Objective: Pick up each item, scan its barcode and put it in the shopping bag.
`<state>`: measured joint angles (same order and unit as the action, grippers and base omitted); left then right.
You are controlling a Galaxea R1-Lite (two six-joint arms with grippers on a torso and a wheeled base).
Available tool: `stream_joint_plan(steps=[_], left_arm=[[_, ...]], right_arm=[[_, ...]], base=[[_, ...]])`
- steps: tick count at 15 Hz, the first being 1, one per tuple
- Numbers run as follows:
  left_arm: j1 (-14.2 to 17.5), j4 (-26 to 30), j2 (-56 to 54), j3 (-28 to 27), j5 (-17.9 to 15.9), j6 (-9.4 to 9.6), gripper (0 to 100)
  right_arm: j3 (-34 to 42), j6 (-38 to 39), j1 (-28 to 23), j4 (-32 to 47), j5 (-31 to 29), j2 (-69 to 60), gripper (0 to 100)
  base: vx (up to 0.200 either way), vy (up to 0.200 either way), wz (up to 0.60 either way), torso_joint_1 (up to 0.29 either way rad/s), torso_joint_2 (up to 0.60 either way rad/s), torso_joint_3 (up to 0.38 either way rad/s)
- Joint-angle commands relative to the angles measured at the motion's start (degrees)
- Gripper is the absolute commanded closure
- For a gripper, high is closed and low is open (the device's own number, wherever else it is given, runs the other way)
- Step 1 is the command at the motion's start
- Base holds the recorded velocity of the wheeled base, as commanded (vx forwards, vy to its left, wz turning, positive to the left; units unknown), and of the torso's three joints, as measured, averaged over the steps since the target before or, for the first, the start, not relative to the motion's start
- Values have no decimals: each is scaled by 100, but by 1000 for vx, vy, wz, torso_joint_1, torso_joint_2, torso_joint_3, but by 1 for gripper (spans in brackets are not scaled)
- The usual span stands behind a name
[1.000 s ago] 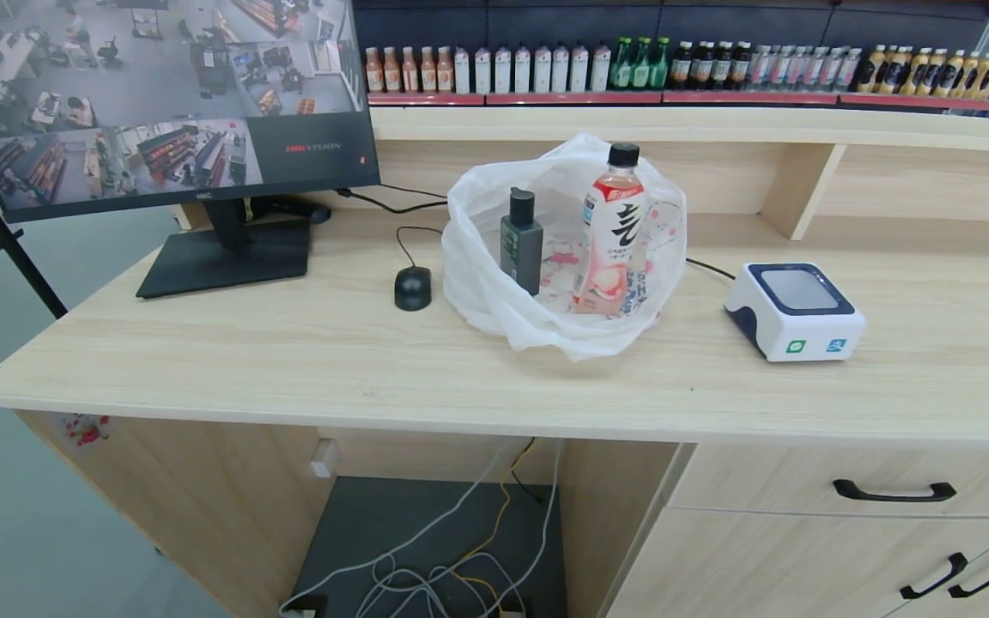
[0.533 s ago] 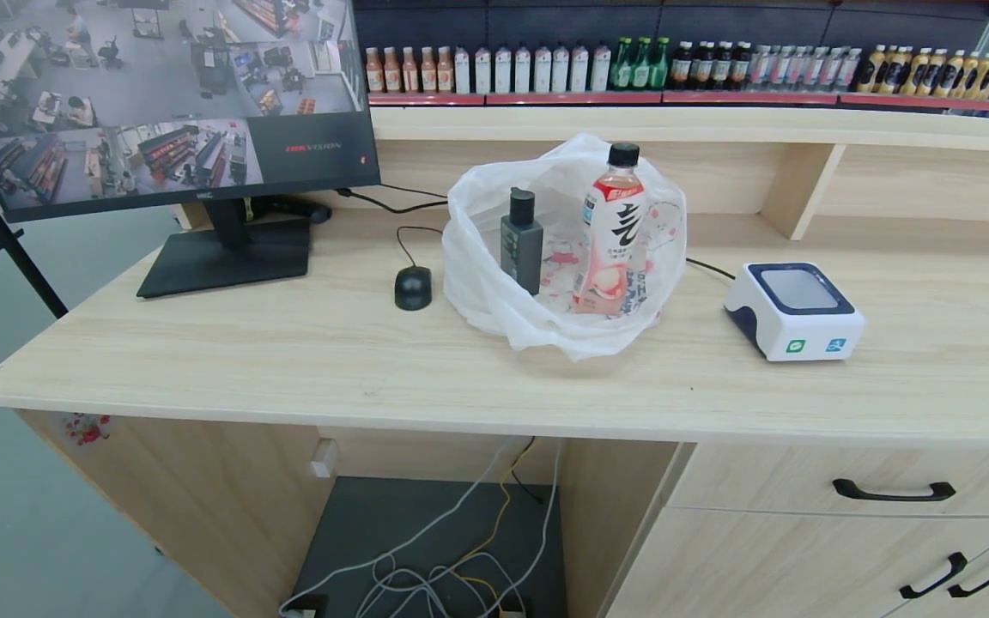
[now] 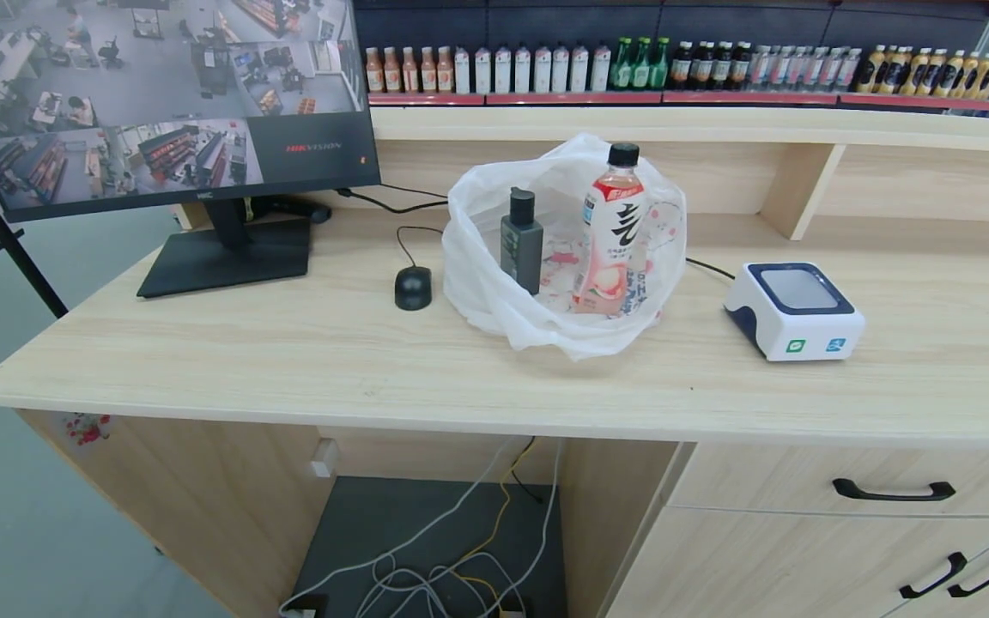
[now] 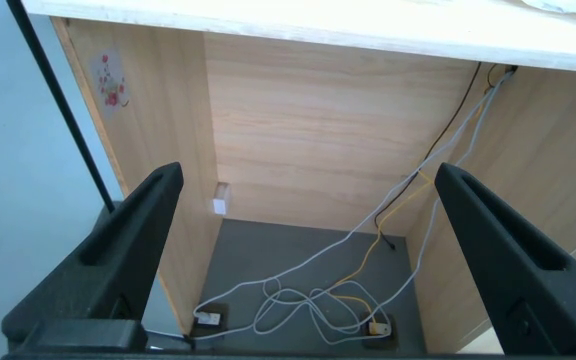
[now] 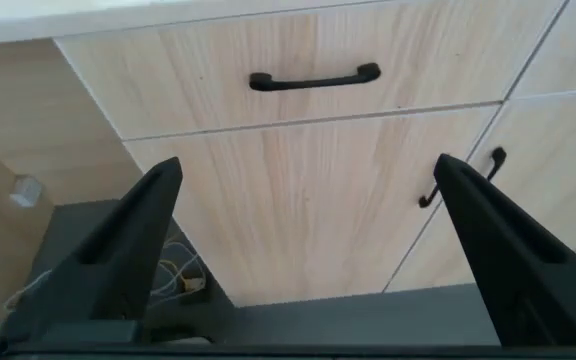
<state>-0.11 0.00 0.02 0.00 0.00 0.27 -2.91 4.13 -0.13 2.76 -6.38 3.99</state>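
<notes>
Shopping bag, mid-surface: thin, floppy, light | pink bottle inside: likely rigid, slick, heavier; grip mid-body | left and right jaws spread, empty

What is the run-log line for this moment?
shopping bag: on counter, holds dark bottle and pink drink bottle, both upright | scanner: beside bag | left tool: open, below counter | right tool: open, facing drawers
</notes>
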Motion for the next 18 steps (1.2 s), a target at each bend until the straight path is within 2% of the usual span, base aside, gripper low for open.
stream_joint_plan(steps=[1, 11, 18], left_arm=[[2, 0, -2, 0, 0, -9, 0], [2, 0, -2, 0, 0, -9, 0], [11, 0, -2, 0, 0, -18, 0]], right_arm=[[221, -35, 31, -161, 207, -399, 0], [274, -35, 31, -276, 233, -399, 0], [274, -114, 31, -276, 233, -399, 0]], base=[[0, 0, 0, 0, 0, 0], [0, 0, 0, 0, 0, 0], [0, -200, 0, 2, 1, 0]])
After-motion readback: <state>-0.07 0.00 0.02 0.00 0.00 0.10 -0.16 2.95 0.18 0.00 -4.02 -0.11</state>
